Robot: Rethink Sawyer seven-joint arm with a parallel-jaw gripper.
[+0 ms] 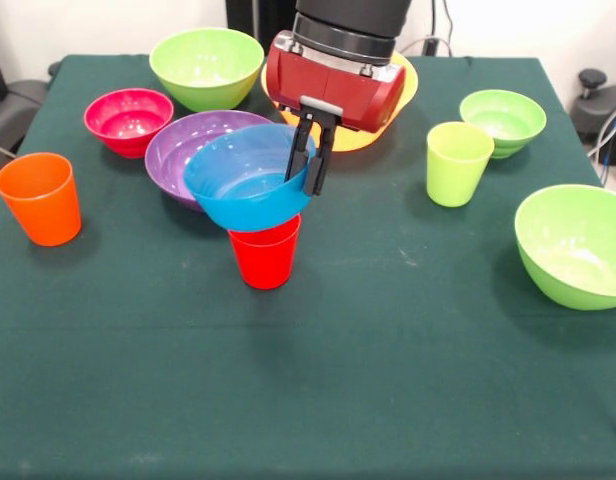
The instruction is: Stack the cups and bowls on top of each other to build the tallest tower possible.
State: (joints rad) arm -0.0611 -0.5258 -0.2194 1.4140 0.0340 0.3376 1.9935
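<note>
My gripper (308,160) is shut on the right rim of the blue bowl (238,185), one finger inside and one outside. The bowl sits slightly tilted directly over the upright red cup (265,258), its base at the cup's mouth; I cannot tell whether it rests there. These two are the only tower-like stack. An orange cup (38,198) stands at the left and a lime green cup (458,162) at the right. The purple bowl (178,145) lies just behind the blue one, with the magenta bowl (128,120) left of it.
A lime green bowl (206,65) sits at the back left. The yellow bowl (413,90) is mostly hidden behind the gripper body. A small green bowl (503,120) is at the back right and a larger green one (578,245) at the right edge. All stand on a dark green cloth (308,400).
</note>
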